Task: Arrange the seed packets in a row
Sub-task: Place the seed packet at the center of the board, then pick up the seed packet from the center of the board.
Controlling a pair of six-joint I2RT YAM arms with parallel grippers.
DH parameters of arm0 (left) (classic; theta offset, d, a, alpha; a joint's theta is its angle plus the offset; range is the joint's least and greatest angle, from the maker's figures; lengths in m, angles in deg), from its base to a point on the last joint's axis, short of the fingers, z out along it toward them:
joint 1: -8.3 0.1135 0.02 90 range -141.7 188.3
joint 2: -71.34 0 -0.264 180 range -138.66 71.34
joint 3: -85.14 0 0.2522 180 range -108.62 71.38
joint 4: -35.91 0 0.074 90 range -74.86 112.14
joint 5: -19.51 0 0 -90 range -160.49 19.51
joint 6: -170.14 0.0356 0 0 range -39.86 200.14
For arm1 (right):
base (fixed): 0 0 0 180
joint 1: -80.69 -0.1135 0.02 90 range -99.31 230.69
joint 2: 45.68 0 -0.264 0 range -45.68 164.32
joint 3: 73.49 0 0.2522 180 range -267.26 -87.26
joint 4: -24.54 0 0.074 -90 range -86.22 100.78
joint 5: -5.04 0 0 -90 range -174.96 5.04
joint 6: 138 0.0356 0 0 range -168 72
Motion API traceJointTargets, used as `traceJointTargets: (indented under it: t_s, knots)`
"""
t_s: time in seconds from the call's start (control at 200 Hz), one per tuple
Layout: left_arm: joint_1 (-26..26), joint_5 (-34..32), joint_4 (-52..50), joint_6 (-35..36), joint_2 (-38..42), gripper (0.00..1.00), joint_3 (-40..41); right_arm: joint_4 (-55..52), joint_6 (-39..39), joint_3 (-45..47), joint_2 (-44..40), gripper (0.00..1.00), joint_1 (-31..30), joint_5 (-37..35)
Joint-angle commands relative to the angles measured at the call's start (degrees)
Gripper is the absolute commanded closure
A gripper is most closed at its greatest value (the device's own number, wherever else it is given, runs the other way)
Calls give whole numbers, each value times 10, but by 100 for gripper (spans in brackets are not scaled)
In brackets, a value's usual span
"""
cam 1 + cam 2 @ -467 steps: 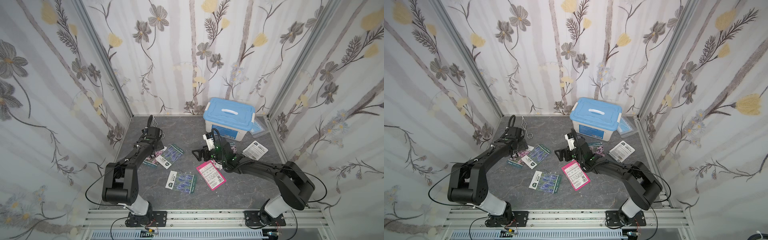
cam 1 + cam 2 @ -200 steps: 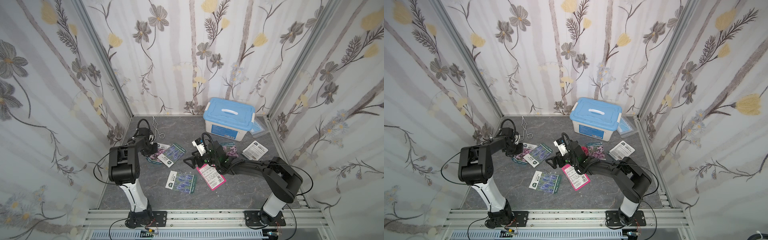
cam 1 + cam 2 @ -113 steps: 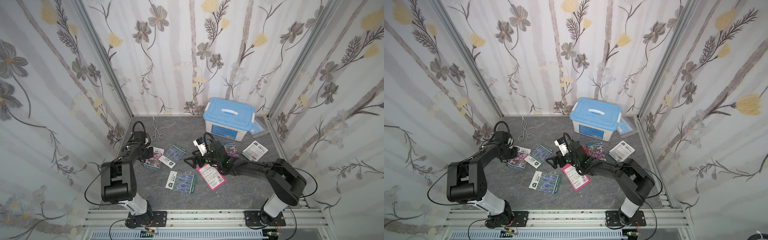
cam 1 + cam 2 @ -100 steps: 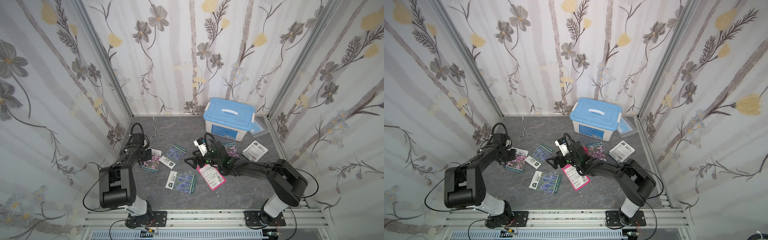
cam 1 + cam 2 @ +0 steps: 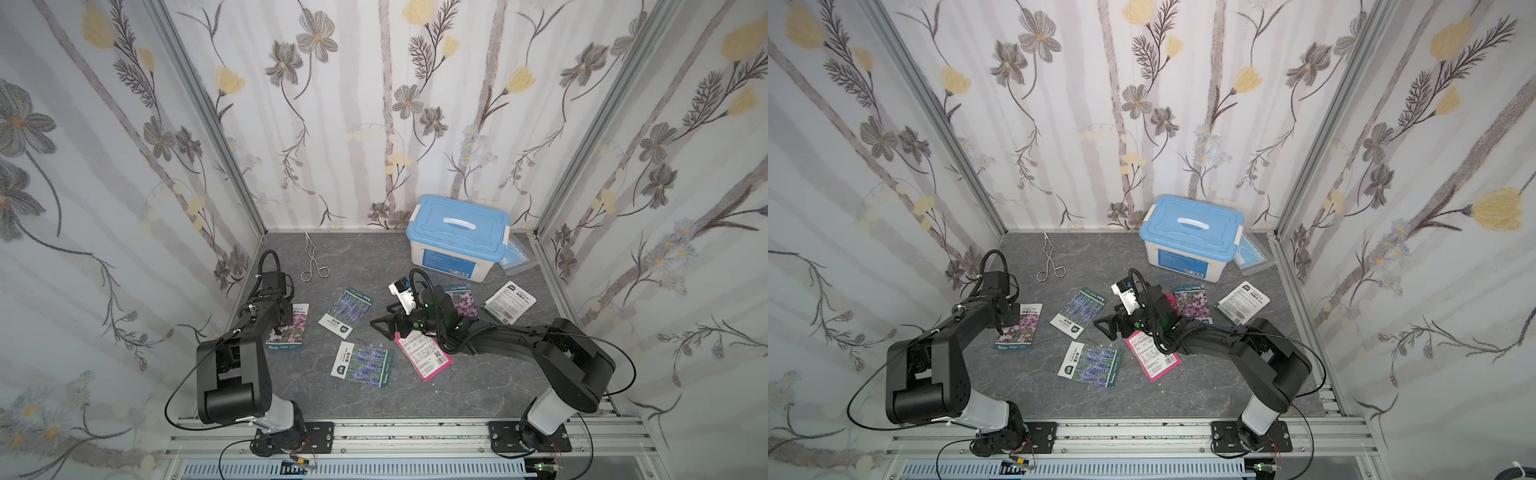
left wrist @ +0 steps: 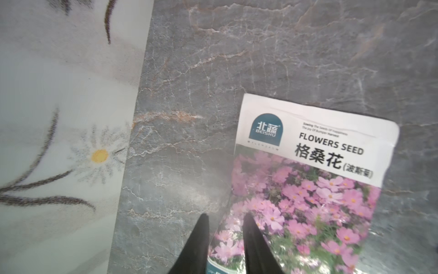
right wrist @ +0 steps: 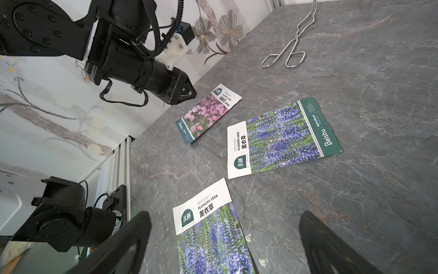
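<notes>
Grey marble table (image 5: 415,399), papered walls around. Robot's left hand (image 6: 224,215) is parted narrowly, at the pink packet's (image 6: 308,178) left long edge — lift straight off, I'd judge, so nothing drags. Then the right hand (image 7: 224,214), wide and empty, hangs well above the table, facing a lavender packet (image 7: 208,239) — square up to one short edge before pinching.

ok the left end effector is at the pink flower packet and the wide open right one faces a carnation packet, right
Wrong packet: the right wrist view shows the wide-open right end effector facing a lavender packet. The left end effector is at the pink-flower packet.
</notes>
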Motion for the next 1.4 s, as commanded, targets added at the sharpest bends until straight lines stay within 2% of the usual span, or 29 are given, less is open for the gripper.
traceJointTargets:
  t_s: [0.0,0.05,0.09,0.215,0.365,0.505,0.59,0.624,0.804,0.924,1.104,1.264,1.394]
  knots:
    - [2,-36,24,11,6,56,-4,31,-5,-4,9,1,-1,0]
    - [2,-46,30,8,12,45,-4,31,-5,-6,12,1,-1,1]
    - [2,-60,35,3,21,41,-6,32,-4,-7,13,1,-1,2]
    - [-1,-66,45,-17,62,38,-21,31,-1,-3,5,1,-1,-1]
    - [-37,-7,-16,-84,69,36,-76,22,5,-3,-12,1,5,-2]
    - [-112,48,-82,-157,38,33,-112,29,28,5,-21,1,28,4]
    - [-165,71,-106,-178,10,31,-131,17,39,-1,-11,1,37,6]
    - [-187,77,-115,-186,-3,30,-141,9,43,-1,-9,1,58,3]
    - [-301,98,-103,-221,-46,26,-167,-27,90,26,-37,1,94,-73]
    - [-381,119,-76,-245,-78,26,-190,-84,112,65,-90,2,127,-142]
    - [-499,143,-11,-284,-147,25,-229,-79,154,189,-209,2,189,-173]
    - [-572,173,64,-332,-245,25,-281,-88,178,269,-311,2,239,-197]
    - [-607,187,96,-361,-327,25,-342,-108,183,302,-366,2,274,-215]
